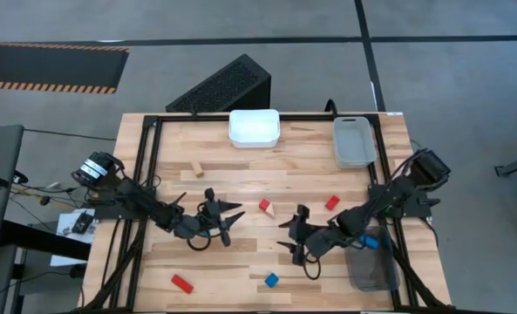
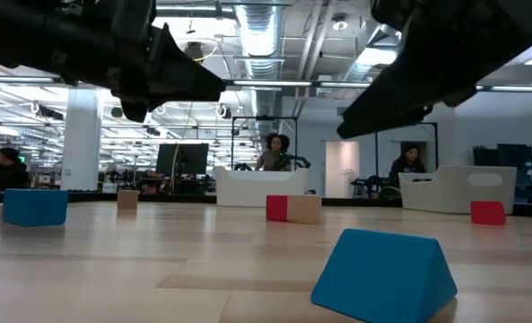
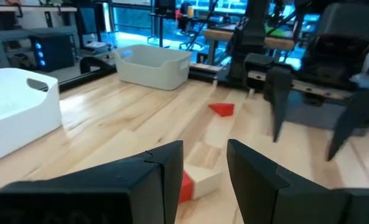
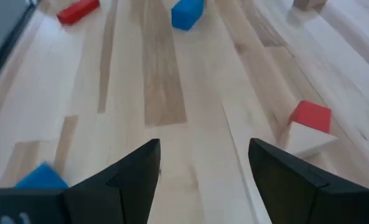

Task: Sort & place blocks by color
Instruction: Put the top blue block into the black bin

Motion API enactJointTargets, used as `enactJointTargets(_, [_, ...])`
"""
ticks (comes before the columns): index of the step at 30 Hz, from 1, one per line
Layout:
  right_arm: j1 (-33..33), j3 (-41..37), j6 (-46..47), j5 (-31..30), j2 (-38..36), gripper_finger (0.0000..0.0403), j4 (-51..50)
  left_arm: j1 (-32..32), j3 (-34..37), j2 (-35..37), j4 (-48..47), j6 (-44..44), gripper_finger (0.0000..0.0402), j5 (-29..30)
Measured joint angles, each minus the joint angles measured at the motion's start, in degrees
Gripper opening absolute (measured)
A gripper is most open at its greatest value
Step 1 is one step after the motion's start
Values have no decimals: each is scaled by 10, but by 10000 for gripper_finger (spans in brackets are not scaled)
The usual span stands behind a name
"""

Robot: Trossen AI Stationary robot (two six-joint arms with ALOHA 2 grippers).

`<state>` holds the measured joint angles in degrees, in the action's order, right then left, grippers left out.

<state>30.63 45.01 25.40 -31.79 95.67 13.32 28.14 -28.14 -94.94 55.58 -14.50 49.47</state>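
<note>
My left gripper (image 1: 225,216) is open above the table's middle left, pointing right; in its wrist view (image 3: 204,167) a red cube (image 3: 185,185) and the pale wood block (image 3: 203,180) touching it lie on the table just beyond the fingertips. My right gripper (image 1: 295,235) (image 4: 203,163) is open, pointing left, with the same red cube (image 4: 311,116) and pale block (image 4: 305,140) off to one side. This pair (image 1: 265,208) lies between the two grippers. Also flat on the table are a red block (image 1: 332,203), a red bar (image 1: 182,283), a blue wedge (image 1: 271,280) (image 2: 384,274), a blue cube (image 2: 35,206) and a pale bar (image 1: 195,168).
A white bin (image 1: 255,127) and a light grey bin (image 1: 354,141) stand at the far edge. A grey bin (image 1: 373,269) sits at the near right under the right arm, with something blue (image 1: 371,240) inside it. A black frame (image 1: 150,157) borders the table. People show in the room behind.
</note>
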Motion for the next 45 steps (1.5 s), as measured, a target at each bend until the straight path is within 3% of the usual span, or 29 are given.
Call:
enactJointTargets(17, [-21,0,16,62,12,269,20,0,0,0,-9,19,114,-9])
enactJointTargets(29, [-37,0,13,63,12,269,19,16,0,2,-30,60,114,-8])
enactJointTargets(32, [-34,0,14,64,12,269,19,34,0,23,-80,79,114,-23])
enactJointTargets(36, [-32,0,15,65,12,269,18,56,0,90,-179,42,114,-33])
enactJointTargets(42, [-33,0,15,64,12,269,22,63,0,229,-403,-83,133,-169])
enactJointTargets(45, [-38,0,15,65,12,269,29,63,0,277,-498,-138,155,-208])
